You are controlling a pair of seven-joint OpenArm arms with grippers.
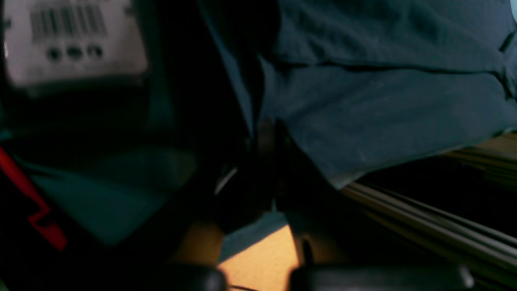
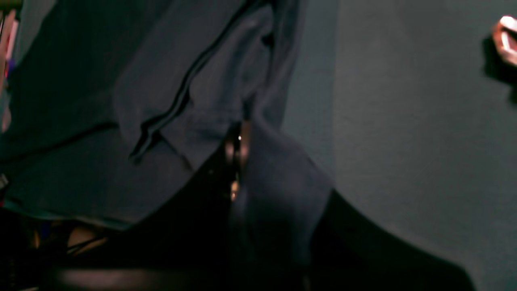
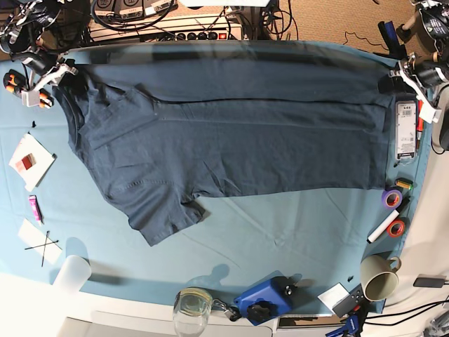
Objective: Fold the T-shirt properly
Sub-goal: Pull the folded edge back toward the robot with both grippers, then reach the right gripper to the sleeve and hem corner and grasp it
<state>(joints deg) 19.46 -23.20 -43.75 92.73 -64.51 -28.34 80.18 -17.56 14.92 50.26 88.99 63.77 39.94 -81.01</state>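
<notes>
1. Across the teal tablecloth (image 3: 295, 232) the T-shirt (image 3: 231, 147) lies spread sideways, its far long edge folded over into a band running from nine o'clock to three o'clock along the table's far side.
2. At ten o'clock in the base view, my right gripper (image 3: 50, 78) sits on the shirt's far corner near the collar end; in the right wrist view the dark cloth (image 2: 210, 93) bunches up between my jaws, so I am clamped on the T-shirt there.
3. At two o'clock in the base view, my left gripper (image 3: 403, 74) sits on the opposite far corner, at the hem end; the left wrist view shows slate-blue fabric (image 1: 363, 113) drawn into the dark gap between my jaws, so that side is pinched on the shirt too.
4. One short sleeve (image 3: 167, 214) fans out toward seven o'clock on the near side, flat on the tablecloth.
5. Just beside the hem at three o'clock lies a grey barcode-labelled device (image 3: 405, 130); it also shows, blurred, in the left wrist view.
6. Toward four o'clock sit a purple tape roll (image 3: 391, 198), a red tape roll (image 3: 396, 227) and a white marker (image 3: 383, 227), apart from the shirt.
7. Near five o'clock stands a cream mug (image 3: 379, 277).
8. Along six o'clock are a glass jar (image 3: 193, 307) and a blue tool (image 3: 263, 298).
</notes>
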